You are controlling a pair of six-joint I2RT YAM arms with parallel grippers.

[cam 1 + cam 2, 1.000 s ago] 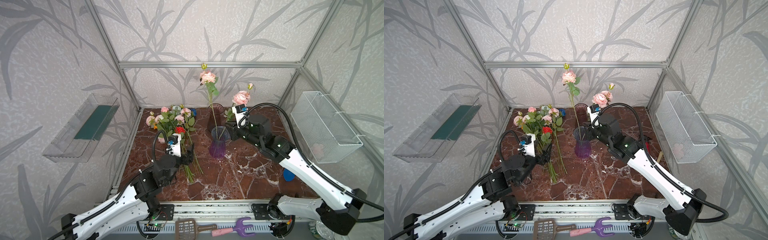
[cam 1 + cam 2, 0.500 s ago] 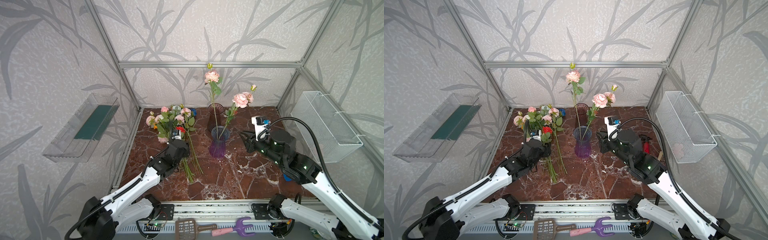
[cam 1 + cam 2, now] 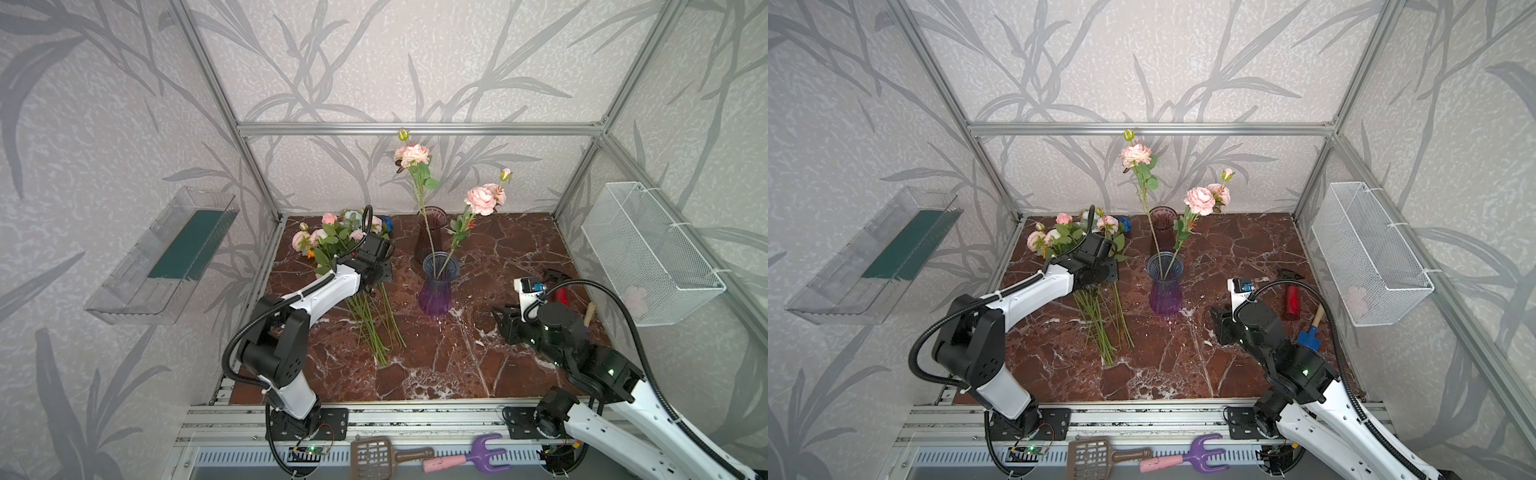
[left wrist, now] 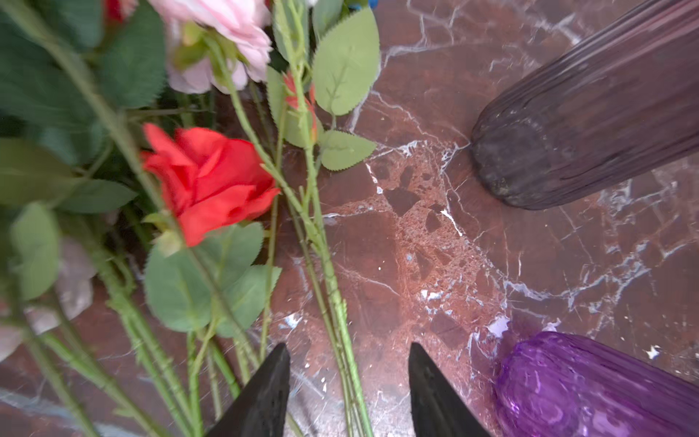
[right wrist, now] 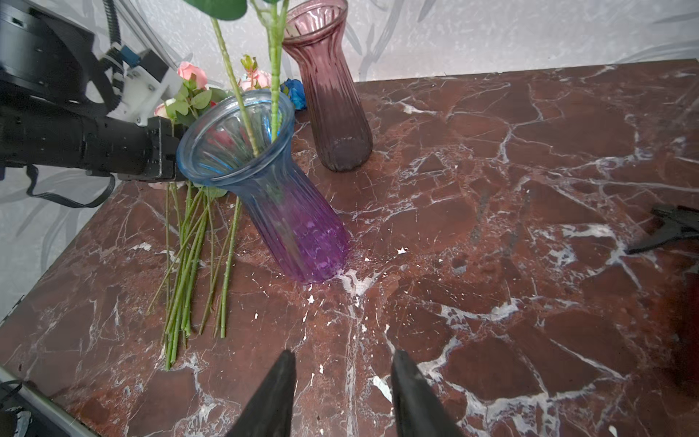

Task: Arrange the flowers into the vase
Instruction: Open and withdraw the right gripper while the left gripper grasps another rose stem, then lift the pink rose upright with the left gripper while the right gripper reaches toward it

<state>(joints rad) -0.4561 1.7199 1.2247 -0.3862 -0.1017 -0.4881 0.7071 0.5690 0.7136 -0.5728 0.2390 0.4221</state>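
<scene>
The blue-to-purple glass vase (image 3: pixel 436 286) (image 5: pixel 280 212) stands mid-table with two pink flowers (image 3: pixel 412 154) (image 3: pixel 480 200) upright in it. The other flowers (image 3: pixel 332 237) lie in a pile at the back left, their green stems (image 3: pixel 374 324) fanning toward the front. My left gripper (image 4: pixel 348 350) hangs open low over that pile. A thin green stem runs between its jaws without touching them, and a red rose (image 4: pixel 212 181) lies just ahead. My right gripper (image 5: pixel 342 355) (image 3: pixel 500 322) is open and empty over bare marble, to the right of the vase.
A mauve vase (image 3: pixel 430 232) stands behind the purple one. On the right lie a black clip (image 3: pixel 1289 274), a red cylinder (image 3: pixel 1291 301) and a blue-headed tool (image 3: pixel 1308 336). A wire basket (image 3: pixel 648 253) hangs on the right wall, a clear tray (image 3: pixel 166 253) on the left.
My right gripper let go of the second pink flower, which now stands in the vase, then drew back right and opened. My left gripper reached over the pile and its jaws narrowed.
</scene>
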